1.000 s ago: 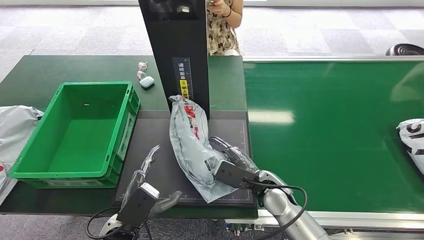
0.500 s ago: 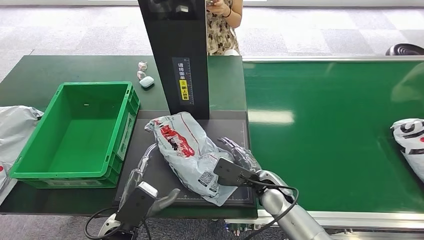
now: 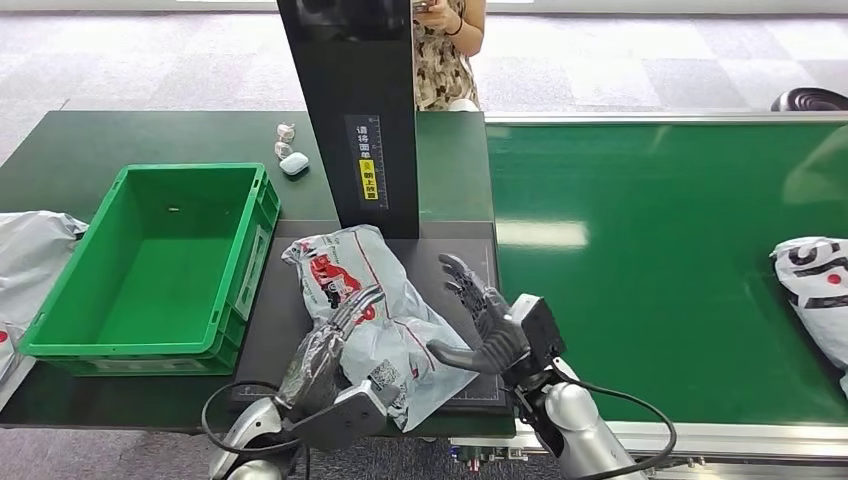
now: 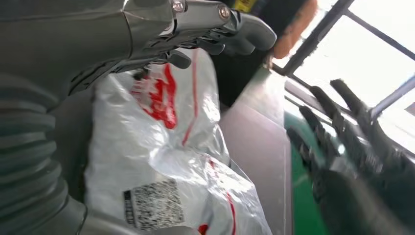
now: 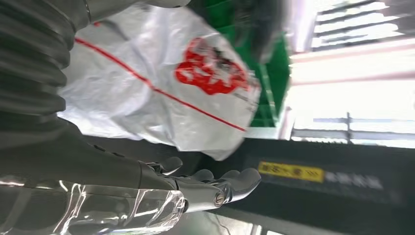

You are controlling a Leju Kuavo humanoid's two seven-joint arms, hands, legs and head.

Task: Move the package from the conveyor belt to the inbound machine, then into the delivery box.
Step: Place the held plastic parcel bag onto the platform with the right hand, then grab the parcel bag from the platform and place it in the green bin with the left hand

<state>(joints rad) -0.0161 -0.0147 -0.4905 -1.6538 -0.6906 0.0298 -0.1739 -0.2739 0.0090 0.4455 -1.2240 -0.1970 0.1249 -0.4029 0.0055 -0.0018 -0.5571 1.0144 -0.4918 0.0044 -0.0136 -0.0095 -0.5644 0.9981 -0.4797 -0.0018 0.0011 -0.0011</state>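
Observation:
The grey plastic package with red print and a barcode label lies flat on the dark plate of the inbound machine, in front of its black column. My left hand reaches over the package's near left side, its fingers stretched above the package without closing on it. My right hand stands just right of the package with fingers spread, holding nothing; it also appears in the left wrist view. In the right wrist view the package lies beyond my right hand.
An empty green delivery box stands left of the plate. Another grey package lies at the far right of the green conveyor belt. A grey bag lies left of the box. A person stands behind the column.
The package tipped from leaning on the column to lying flat. My right hand rose to its right. My left hand moved over the package.

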